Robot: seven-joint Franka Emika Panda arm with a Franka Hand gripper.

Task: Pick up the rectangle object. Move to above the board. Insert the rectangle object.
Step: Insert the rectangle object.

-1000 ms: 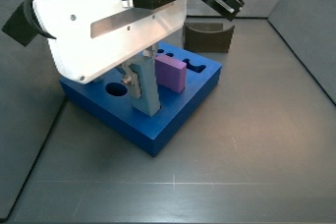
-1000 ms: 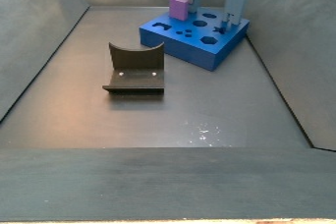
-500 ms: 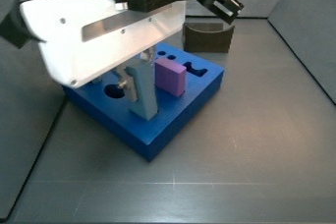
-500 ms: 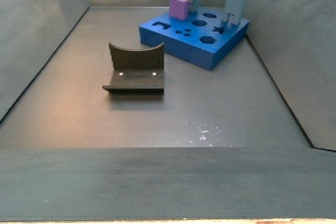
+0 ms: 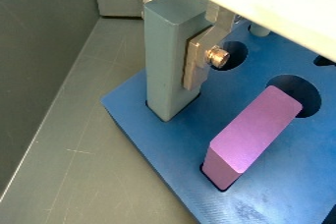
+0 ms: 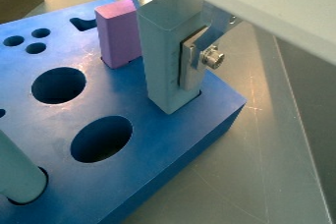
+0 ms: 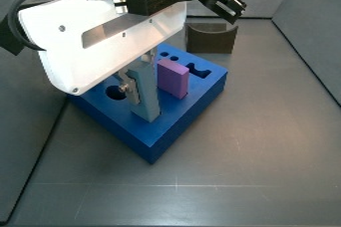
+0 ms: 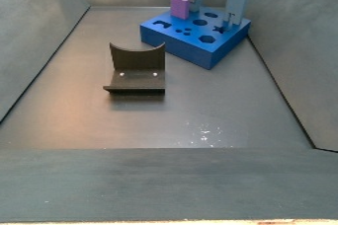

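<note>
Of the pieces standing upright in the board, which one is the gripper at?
The pale grey-blue rectangle object, standing in the board near its edge. In both wrist views a silver finger lies against its side, with the gripper there. The pink block stands apart, untouched.

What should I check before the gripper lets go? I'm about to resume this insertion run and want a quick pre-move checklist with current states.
1. Rectangle object stands upright with its lower end in the board: ok.
2. Seated to full depth: cannot tell; the slot bottom is hidden.
3. Gripper at the rectangle object, a silver finger plate flat against its side: ok.
4. Opposite finger contact: cannot tell; hidden in both wrist views.
5. Pink block stands apart from the rectangle object in its own hole: ok.
6. Fixture on the floor, away from the board: ok.
</note>
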